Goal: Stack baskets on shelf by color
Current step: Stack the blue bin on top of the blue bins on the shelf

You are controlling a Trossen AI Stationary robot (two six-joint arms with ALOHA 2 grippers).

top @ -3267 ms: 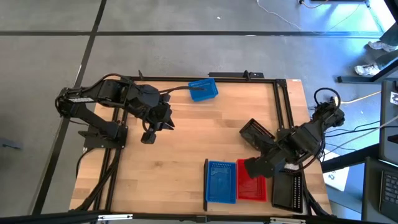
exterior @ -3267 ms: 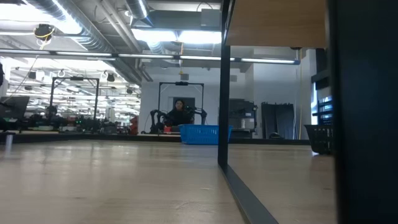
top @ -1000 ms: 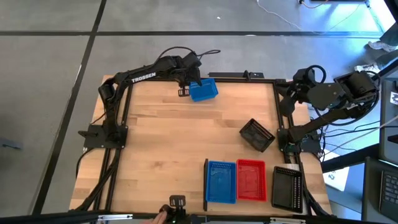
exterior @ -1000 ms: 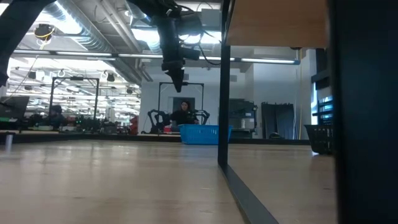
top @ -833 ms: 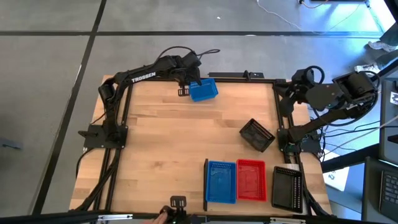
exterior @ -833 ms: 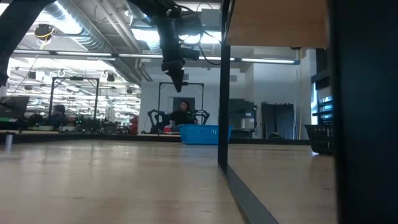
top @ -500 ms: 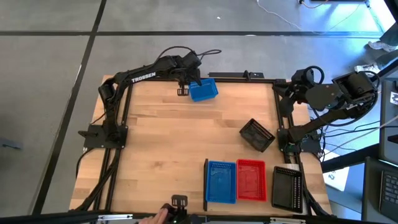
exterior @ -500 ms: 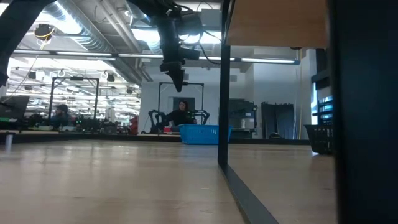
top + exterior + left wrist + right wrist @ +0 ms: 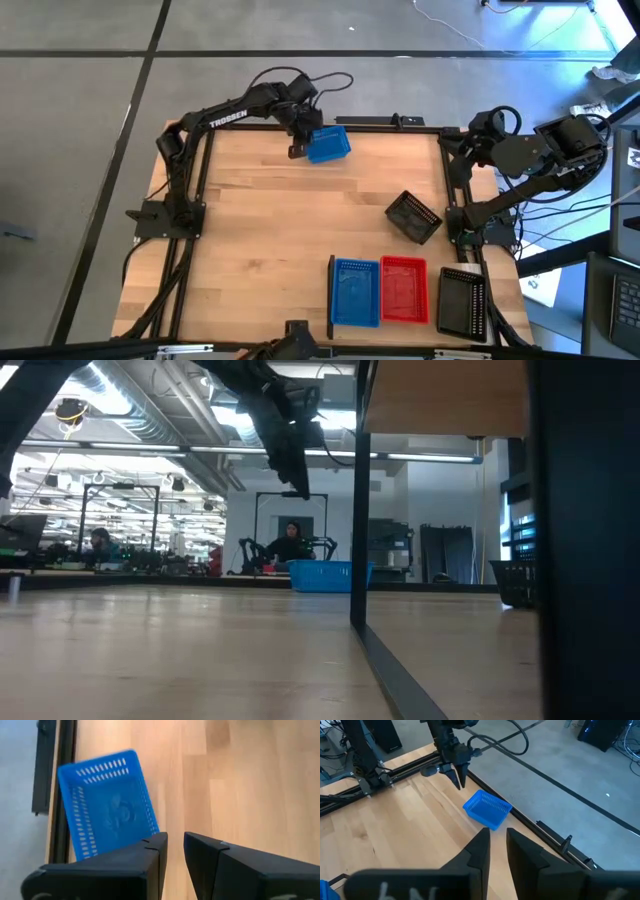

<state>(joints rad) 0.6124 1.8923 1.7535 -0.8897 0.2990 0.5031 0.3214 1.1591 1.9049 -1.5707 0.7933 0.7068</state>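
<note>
A blue basket rests flat on the table at the far edge; the left wrist view has it just ahead of my fingers. My left gripper hangs above the basket's left end, slanting down, its fingers a narrow gap apart with nothing between them. A black basket lies askew at mid-right. On the shelf at the near right sit a blue basket, a red basket and a black basket side by side. My right gripper waits raised at the right edge, narrowly open.
Black frame rails run along the far edge just behind the blue basket and down the right side. Bare wood fills the table's middle and left. In the low view a person sits in the room beyond.
My left gripper has moved from the left middle of the table to above the blue basket's left end. It has come down. The baskets have kept still, and my right arm has risen and moved back to the right edge.
</note>
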